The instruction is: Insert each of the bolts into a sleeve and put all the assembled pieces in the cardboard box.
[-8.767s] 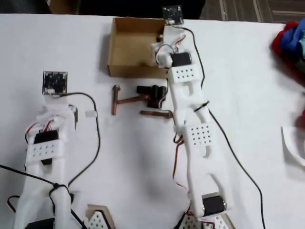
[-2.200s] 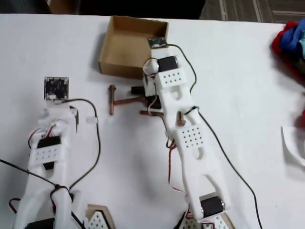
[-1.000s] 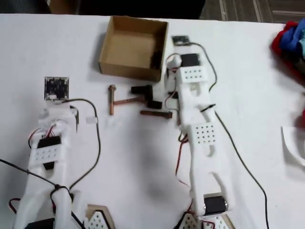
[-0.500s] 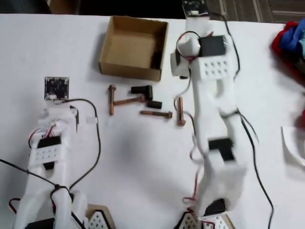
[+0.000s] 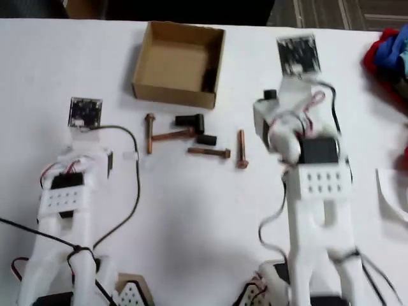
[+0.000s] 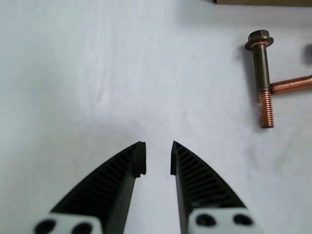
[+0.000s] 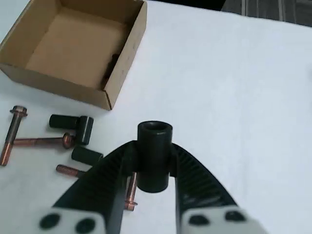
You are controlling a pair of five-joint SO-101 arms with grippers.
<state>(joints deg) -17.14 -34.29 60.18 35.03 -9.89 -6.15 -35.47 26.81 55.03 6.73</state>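
My right gripper (image 7: 153, 152) is shut on a black sleeve (image 7: 154, 161), held upright above the table, right of the bolts. In the high view the right arm (image 5: 315, 175) stands right of the parts. Several copper bolts lie below the cardboard box (image 5: 172, 95): one upright (image 5: 150, 132), one crosswise (image 5: 172, 135), another (image 5: 209, 152), and one apart (image 5: 241, 148). Three black sleeves (image 5: 190, 120) (image 5: 206, 139) lie among them. A dark piece (image 5: 208, 80) rests inside the box. My left gripper (image 6: 156, 158) is open a little over bare table, a bolt (image 6: 261, 78) ahead of it.
A red and blue cloth (image 5: 389, 51) lies at the far right edge, and a white object (image 5: 390, 197) sits below it. The left arm (image 5: 64, 197) is at the near left. Bare table stretches right of the box.
The right arm has pulled back from beside the box toward the near right, carrying the sleeve and uncovering the fourth bolt. The left arm has shifted slightly toward the bolts.
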